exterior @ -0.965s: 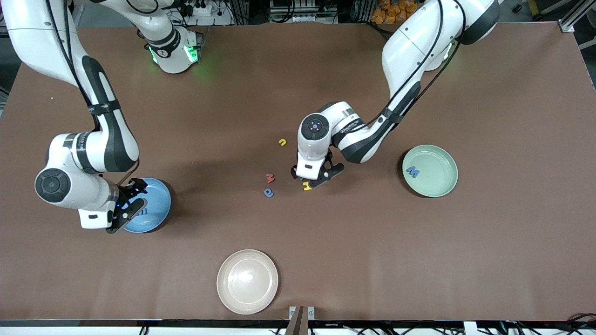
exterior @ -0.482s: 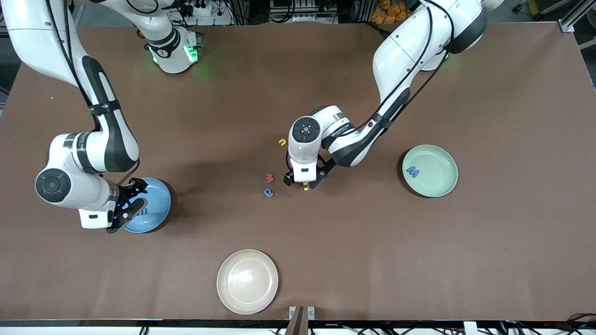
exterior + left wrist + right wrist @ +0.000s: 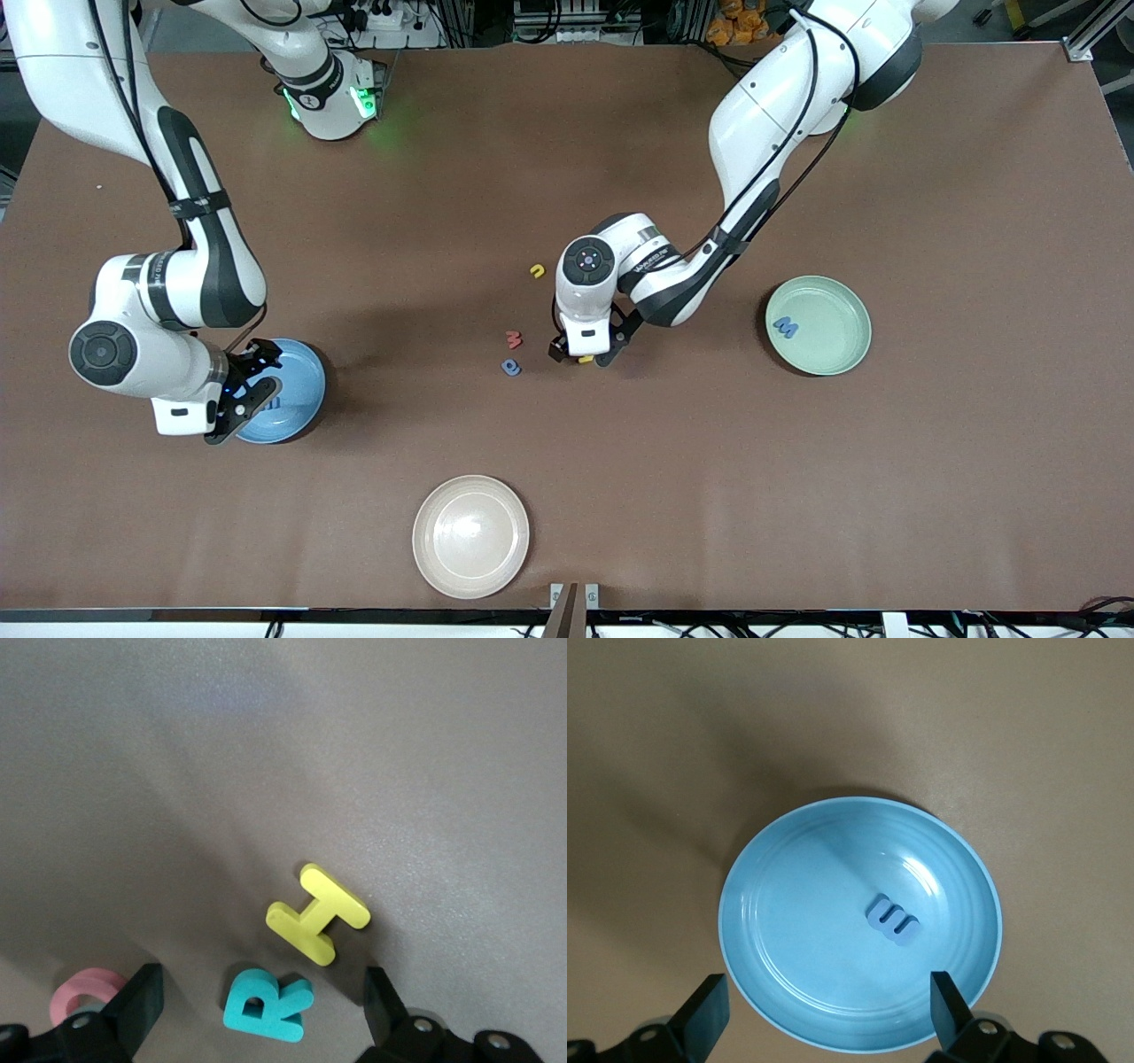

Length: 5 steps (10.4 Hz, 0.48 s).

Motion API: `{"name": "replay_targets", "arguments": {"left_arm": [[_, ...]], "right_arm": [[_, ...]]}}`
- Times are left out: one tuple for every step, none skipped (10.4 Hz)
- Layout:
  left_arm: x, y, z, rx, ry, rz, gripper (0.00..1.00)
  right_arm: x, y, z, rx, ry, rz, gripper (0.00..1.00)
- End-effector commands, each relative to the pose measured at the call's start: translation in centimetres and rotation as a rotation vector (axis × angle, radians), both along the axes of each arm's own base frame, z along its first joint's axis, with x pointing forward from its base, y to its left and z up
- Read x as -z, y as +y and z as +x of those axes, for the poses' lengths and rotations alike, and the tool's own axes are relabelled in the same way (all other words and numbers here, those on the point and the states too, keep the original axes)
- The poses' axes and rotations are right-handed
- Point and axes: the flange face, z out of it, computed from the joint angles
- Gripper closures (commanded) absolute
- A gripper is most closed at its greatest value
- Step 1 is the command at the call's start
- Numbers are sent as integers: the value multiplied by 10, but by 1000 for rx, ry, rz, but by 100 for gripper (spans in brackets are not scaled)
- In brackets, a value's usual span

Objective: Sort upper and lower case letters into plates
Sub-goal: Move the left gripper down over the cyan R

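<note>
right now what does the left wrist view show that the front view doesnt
Only the left wrist view shows the teal R and a pink ring-shaped letter, both lying under the open left gripper.

Only the front view shows the blue plate, pale green plate, cream plate, and the right gripper open over the blue plate.

Both show the yellow H, of which the front view shows only a sliver, and the brown table.

Three plates: blue, green, cream. Eight letters in all; two grippers.
</note>
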Motion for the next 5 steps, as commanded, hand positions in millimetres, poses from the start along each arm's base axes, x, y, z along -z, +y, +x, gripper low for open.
{"name": "replay_targets", "arguments": {"left_arm": [[3, -8, -2, -9, -14, 1, 0], [3, -8, -2, -8, -14, 0, 8], [3, -8, -2, -8, -14, 0, 15], [3, -8, -2, -7, -14, 0, 25], [4, -10, -4, -3, -13, 1, 33]], "right_arm": [[-2, 2, -2, 6, -5, -11, 0], [-1, 3, -3, 4, -3, -11, 0], [-1, 3, -3, 4, -3, -11, 0], [-1, 3, -3, 4, -3, -11, 0], [-1, 4, -3, 3, -3, -11, 0]]}}
